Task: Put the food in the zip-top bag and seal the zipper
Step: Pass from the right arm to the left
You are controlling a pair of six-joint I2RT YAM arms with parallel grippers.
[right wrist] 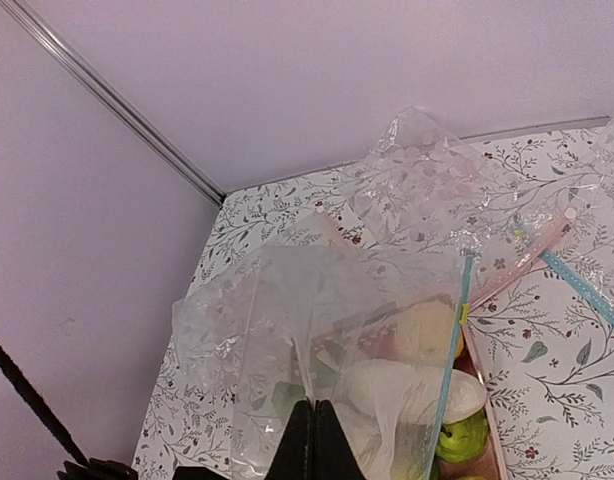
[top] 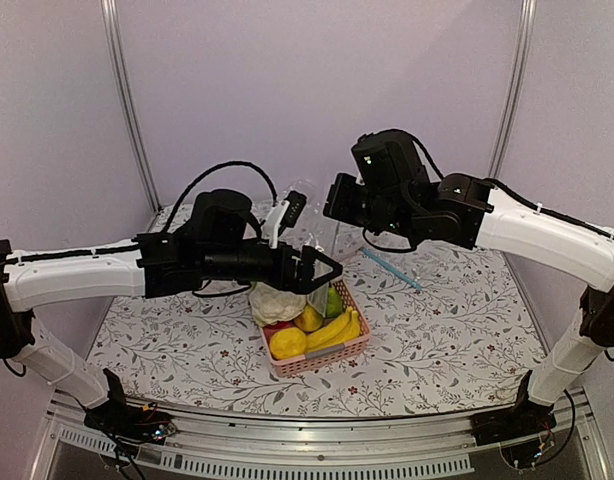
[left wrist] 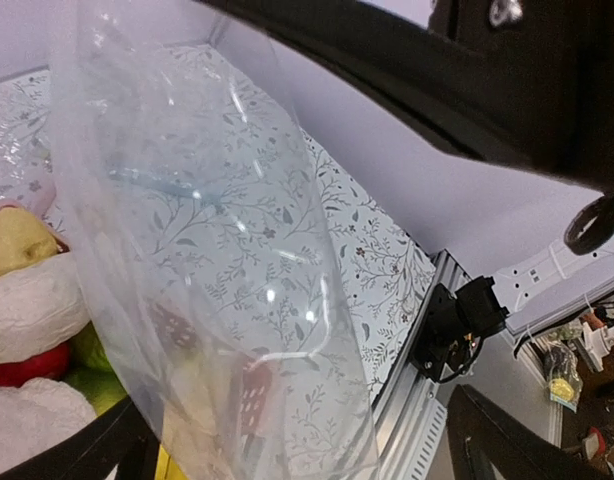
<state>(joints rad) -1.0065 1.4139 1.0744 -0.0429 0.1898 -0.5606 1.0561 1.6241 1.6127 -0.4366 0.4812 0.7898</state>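
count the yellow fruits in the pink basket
3: a lemon at the near corner, a round yellow fruit behind it, a banana bunch beside them; the bag may hide more.

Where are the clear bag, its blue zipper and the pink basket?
zip-top bag (left wrist: pixel 227 260): left wrist view, middle of its clear panel.
zipper (right wrist: pixel 450 350): right wrist view, midway along the blue strip.
pink basket (top: pixel 317 361): top view, near wall.

The bag (right wrist: pixel 337 330) is clear, its zipper (right wrist: pixel 449 345) light blue. The basket (top: pixel 317 362) is pink, the bananas (top: pixel 339 328) and lemon (top: pixel 287 343) yellow, the cauliflower (top: pixel 275 303) white. The tablecloth (top: pixel 437 330) is white with grey leafy sprigs.
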